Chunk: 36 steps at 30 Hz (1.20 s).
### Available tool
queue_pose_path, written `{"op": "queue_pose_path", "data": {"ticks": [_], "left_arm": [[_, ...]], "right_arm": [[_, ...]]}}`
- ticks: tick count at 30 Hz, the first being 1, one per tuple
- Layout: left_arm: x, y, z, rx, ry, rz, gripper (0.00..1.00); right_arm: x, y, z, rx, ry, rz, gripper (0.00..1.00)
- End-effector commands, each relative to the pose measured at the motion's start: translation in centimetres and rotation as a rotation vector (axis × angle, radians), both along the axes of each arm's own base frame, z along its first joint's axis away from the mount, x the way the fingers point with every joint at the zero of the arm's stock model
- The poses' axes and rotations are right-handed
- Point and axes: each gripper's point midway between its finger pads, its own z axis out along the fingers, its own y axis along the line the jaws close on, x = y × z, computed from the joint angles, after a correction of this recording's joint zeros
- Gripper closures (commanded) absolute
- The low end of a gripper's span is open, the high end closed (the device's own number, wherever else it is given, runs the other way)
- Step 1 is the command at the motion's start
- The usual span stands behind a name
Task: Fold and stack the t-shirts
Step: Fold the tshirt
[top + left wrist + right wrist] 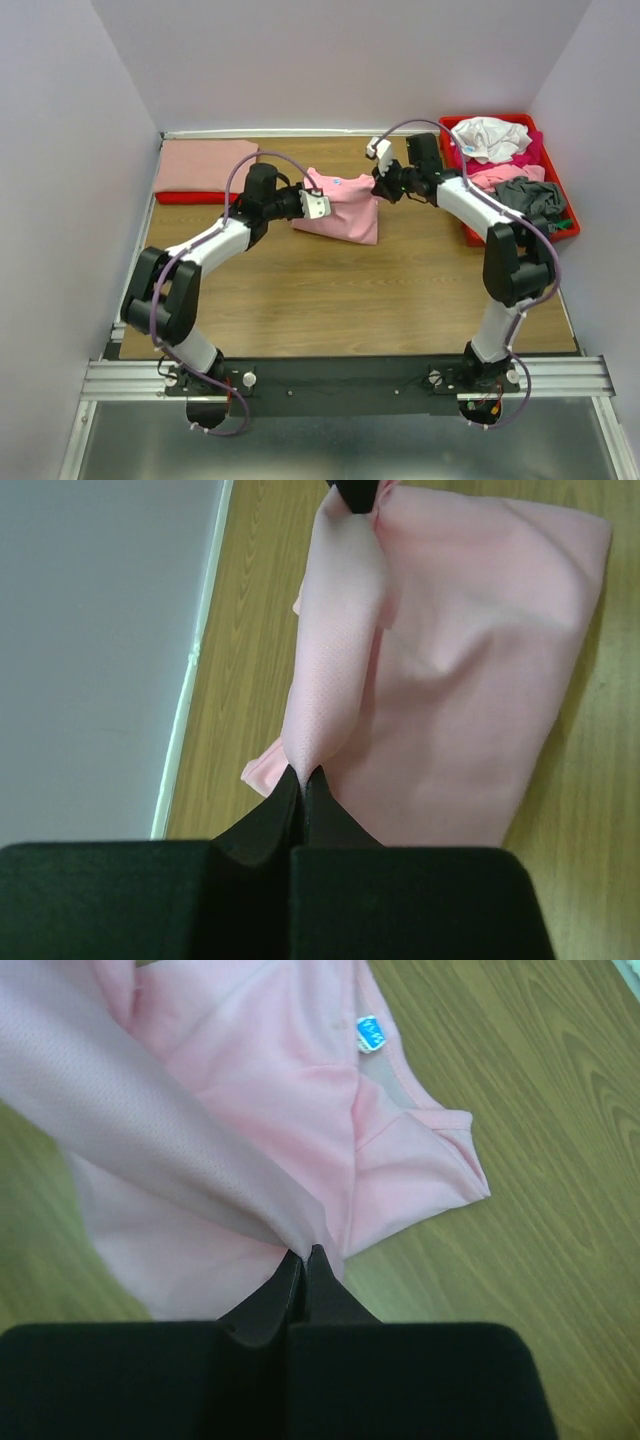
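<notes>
A light pink t-shirt (pixel 345 208) with a small blue neck label (pixel 370 1033) hangs partly folded between my two grippers, its lower part resting on the wooden table. My left gripper (pixel 312 203) is shut on the shirt's left edge; the left wrist view shows the cloth (pixel 450 680) pinched at the fingertips (pixel 303 773). My right gripper (pixel 383 186) is shut on the shirt's right edge, with cloth (pixel 250 1110) pinched at its tips (pixel 305 1252). A folded salmon t-shirt (pixel 205 164) lies at the back left.
A red plastic tray (pixel 566 214) at the back right holds a heap of white (pixel 490 136), pink (pixel 502 173) and grey (pixel 533 196) shirts. A red edge (pixel 190 197) shows under the salmon shirt. White walls close in on three sides.
</notes>
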Motion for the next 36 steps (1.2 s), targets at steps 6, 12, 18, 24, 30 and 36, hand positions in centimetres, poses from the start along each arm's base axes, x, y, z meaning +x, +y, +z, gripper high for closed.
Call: {"op": "queue_pose_path", "data": {"ticks": [6, 12, 18, 24, 30, 36], "left_arm": [[-9.8, -2.1, 1.7, -0.015, -0.021, -0.152, 1.0], [-17.1, -4.8, -1.1, 0.071, 0.053, -0.243, 1.0], [-22.3, -6.1, -3.1, 0.115, 0.124, -0.305, 1.0], [-26.8, -6.8, -6.6, 0.202, 0.291, -0.361, 0.9], [-29.4, -7.4, -5.7, 0.176, 0.411, -0.308, 0.2], [-27.9, -7.0, 0.7, 0.013, 0.38, -0.146, 0.12]], "right_arm": [[-9.5, -0.9, 4.5, 0.004, -0.037, 0.211, 1.0], [-18.0, -3.5, 1.3, -0.091, 0.074, 0.37, 1.0], [-24.0, -8.0, -2.7, -0.292, 0.116, 0.484, 1.0], [-26.6, -10.3, -3.9, -0.391, 0.098, 0.547, 1.0], [-27.8, -10.3, -3.2, -0.386, 0.09, 0.592, 0.69], [-27.2, -10.1, -1.2, -0.383, 0.063, 0.586, 0.3]]}}
